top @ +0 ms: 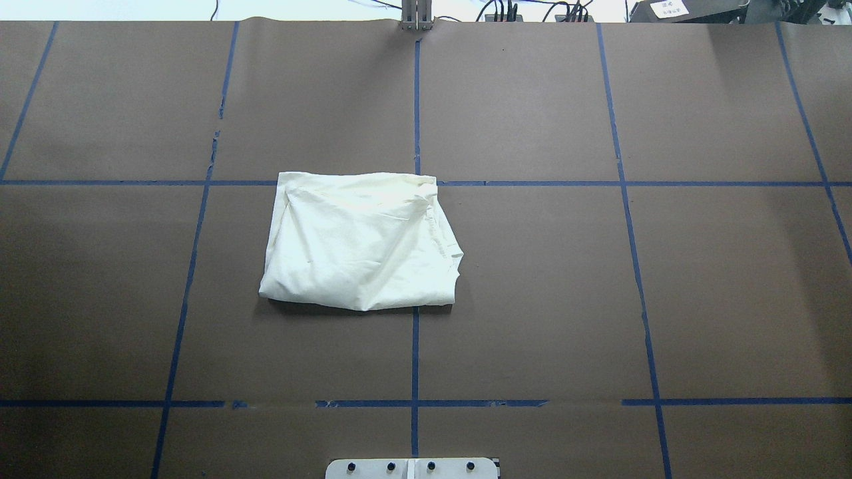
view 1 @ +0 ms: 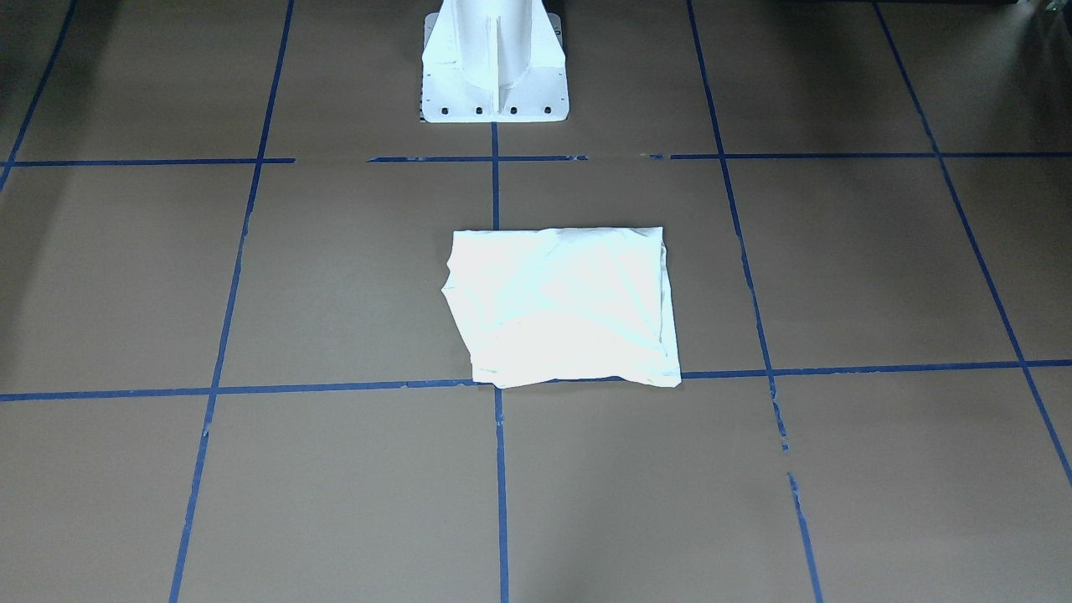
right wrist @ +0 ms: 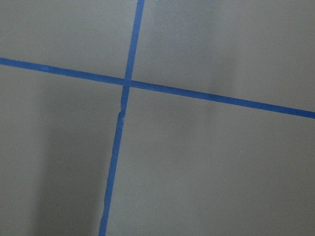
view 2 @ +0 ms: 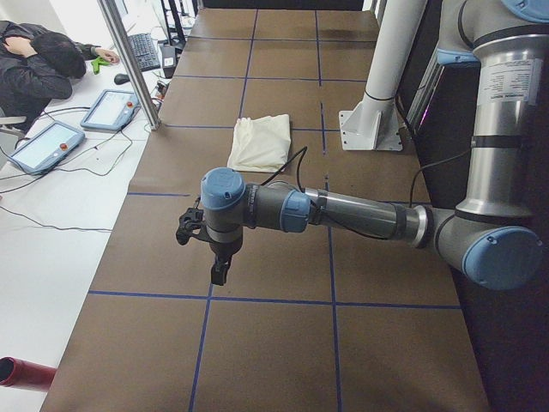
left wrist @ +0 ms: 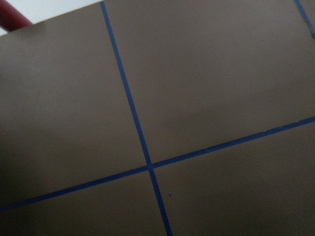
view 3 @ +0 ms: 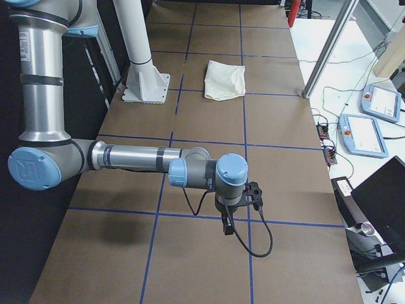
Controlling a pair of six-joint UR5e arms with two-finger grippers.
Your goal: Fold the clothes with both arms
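The clothes (top: 359, 243) lie as one cream-white shirt folded into a rumpled rectangle near the table's middle, its print hidden; it also shows in the front view (view 1: 565, 306). No gripper touches it. The left arm (view 2: 343, 210) reaches out low over the table's left end, far from the shirt (view 2: 262, 142); its gripper (view 2: 219, 273) points down, and it is wide open. The right arm (view 3: 139, 158) does the same at the right end, its gripper (view 3: 228, 227) equally open. Both wrist views show only brown paper and blue tape, save for a red pipe and a bit of white in a corner of the left one.
The white pedestal base (view 1: 494, 71) stands behind the shirt. Blue tape lines (top: 416, 352) grid the brown table cover. Beside the table, a person (view 2: 39, 56) sits at a desk with teach pendants (view 2: 107, 107). A metal post (view 2: 129, 60) stands at the table's edge.
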